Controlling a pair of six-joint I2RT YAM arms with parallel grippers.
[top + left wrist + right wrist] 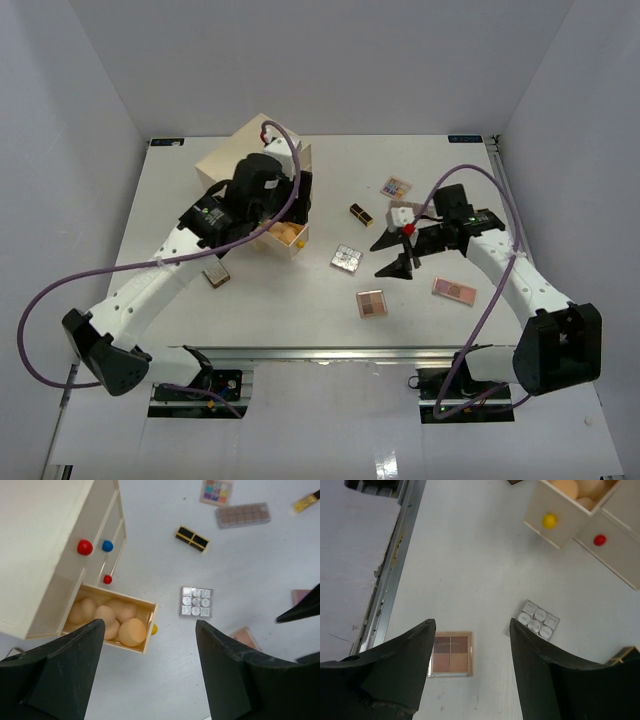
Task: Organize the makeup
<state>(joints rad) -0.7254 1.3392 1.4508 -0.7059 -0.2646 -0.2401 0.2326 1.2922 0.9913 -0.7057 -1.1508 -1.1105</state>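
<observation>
Above the white table (290, 310), the right gripper (471, 625) hangs with its two black fingers spread wide and nothing between them. Seen from its wrist camera, a brown palette (451, 654) lies flat on the table beneath, inside the gap but closer to the left-hand finger. From overhead it sits on the gripper's near side, toward the arm bases. The palette is close to square, with no long axis to speak of, and its edges run roughly in line with the finger gap. It looks like the likeliest next pick, and the right arm is clearly the nearer one.

A silver palette (538, 620) rests just beyond the right-hand finger, a pink palette (454, 289) lies beside the right forearm, and a black-gold lipstick (361, 214) lies farther back.

Across the table, the left gripper (150, 625) is likewise splayed and empty, poised over the cream chest (240, 160). The chest's bottom drawer (148, 630), with its yellow knob (549, 521), stands pulled out and holds a cluster of peach sponges (132, 631). The brown palette is well apart from that arm.
</observation>
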